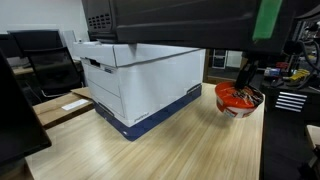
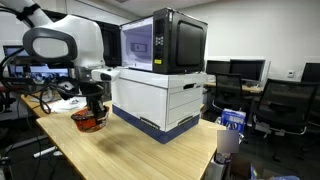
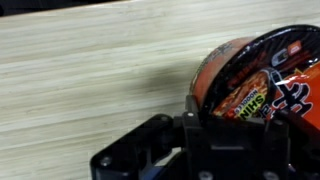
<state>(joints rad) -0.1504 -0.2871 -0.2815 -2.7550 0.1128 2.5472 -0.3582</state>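
Where the wooden table (image 1: pixel 150 150) runs out past the white storage box (image 1: pixel 140 75), a red instant-noodle bowl (image 1: pixel 238 100) hangs tilted above the boards, and the gripper (image 1: pixel 245 86) holds it by its rim. In an exterior view the bowl (image 2: pixel 88 122) hangs near the table's (image 2: pixel 130 152) end, beside the box (image 2: pixel 165 100) but apart from it, with the gripper (image 2: pixel 93 108) reaching down to its top and the white arm (image 2: pixel 60 45) bent above.

The wrist view is the closest look. The bowl (image 3: pixel 262 68) fills the right side, its printed red and black lid tilted toward the camera, and the black gripper (image 3: pixel 215 122) meets the bowl's near rim. The fingers are drawn fully together (no gap shows between them), and they lie against the edge of the lid. They pinch that edge. Bare pale wood (image 3: pixel 80 70) covers the rest of that view.

A black microwave (image 2: pixel 165 42) rests on top of the box, whose base has a dark blue band. Behind the table stand dark office chairs (image 2: pixel 290 105) and a monitor (image 1: pixel 35 40).
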